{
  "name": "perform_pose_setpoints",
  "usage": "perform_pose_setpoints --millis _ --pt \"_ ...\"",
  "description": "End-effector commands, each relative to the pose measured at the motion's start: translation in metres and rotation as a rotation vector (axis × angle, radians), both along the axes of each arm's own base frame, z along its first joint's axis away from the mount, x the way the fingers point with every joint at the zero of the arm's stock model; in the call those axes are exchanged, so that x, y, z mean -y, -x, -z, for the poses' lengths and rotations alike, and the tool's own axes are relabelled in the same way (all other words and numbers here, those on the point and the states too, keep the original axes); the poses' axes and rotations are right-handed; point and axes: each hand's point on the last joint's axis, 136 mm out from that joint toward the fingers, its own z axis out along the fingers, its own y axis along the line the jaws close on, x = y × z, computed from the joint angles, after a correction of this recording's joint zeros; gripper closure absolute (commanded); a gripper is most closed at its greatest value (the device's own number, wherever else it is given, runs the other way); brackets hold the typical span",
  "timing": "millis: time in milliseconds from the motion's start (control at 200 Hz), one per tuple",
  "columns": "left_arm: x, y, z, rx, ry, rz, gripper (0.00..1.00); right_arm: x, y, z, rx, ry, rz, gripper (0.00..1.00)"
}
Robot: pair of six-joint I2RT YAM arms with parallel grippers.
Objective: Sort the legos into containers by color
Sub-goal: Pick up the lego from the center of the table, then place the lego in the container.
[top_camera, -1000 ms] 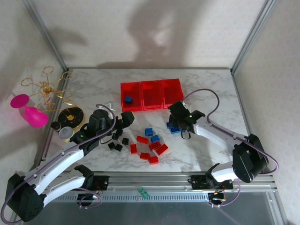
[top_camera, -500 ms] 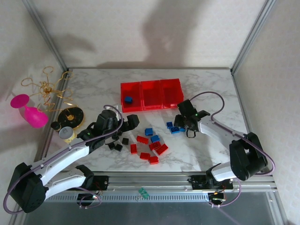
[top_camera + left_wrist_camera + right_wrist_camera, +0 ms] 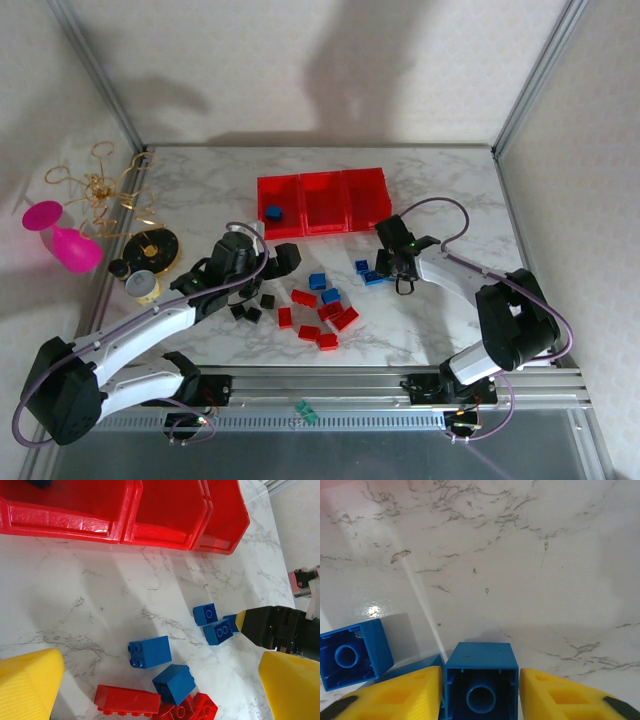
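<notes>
Three joined red containers stand at the back middle; the left one holds one blue lego. Loose legos lie in front: black ones, red ones and blue ones. My right gripper is down at the right blue cluster, its yellow fingers tight on both sides of a blue lego that rests on the marble. My left gripper hovers open above the pile, nothing between its fingers. The left wrist view shows blue legos, red legos and the containers.
A pink goblet, a gold wire tangle, a black and gold disc and a small roll sit at the left edge. A small green piece lies on the front rail. Metal frame posts stand at the back corners.
My right gripper settled down on the blue cluster. My left gripper pushed further right and forward towards the pile, staying open.
</notes>
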Motion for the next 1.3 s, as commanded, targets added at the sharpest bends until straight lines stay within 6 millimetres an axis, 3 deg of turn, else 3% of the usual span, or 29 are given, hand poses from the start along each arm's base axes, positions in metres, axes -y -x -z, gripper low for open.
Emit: perform_pose_setpoints --millis 0,265,451,576,701,781,991,1156,1292 --pt "0.003 -0.008 -0.017 0.050 0.000 -0.009 0.01 0.003 0.000 0.004 -0.005 0.013 -0.013 0.59" --pt "0.002 -0.011 -0.026 0.070 -0.004 -0.015 0.01 0.001 -0.007 -0.014 0.018 0.021 -0.029 0.71" --pt "-0.002 -0.013 -0.037 0.096 0.012 -0.042 0.00 -0.022 -0.019 -0.056 0.093 -0.021 -0.048 0.72" --pt "-0.013 -0.014 -0.047 0.119 0.000 -0.087 0.01 -0.057 -0.031 -0.086 0.162 -0.064 -0.083 0.72" --pt "-0.030 -0.015 -0.051 0.132 -0.023 -0.136 0.00 -0.104 -0.050 -0.108 0.238 -0.123 -0.156 0.73" --pt "-0.042 -0.017 -0.051 0.127 -0.031 -0.168 0.01 -0.148 -0.058 -0.118 0.280 -0.161 -0.236 0.73" --pt "-0.073 -0.017 -0.051 0.120 -0.039 -0.239 0.01 -0.234 -0.093 -0.134 0.389 -0.218 -0.376 0.73" --pt "-0.092 -0.020 -0.043 0.097 -0.070 -0.285 0.01 -0.274 -0.123 -0.136 0.465 -0.231 -0.448 0.73" --pt "-0.097 -0.022 -0.038 0.092 -0.077 -0.298 0.01 -0.285 -0.148 -0.120 0.504 -0.157 -0.450 0.71"
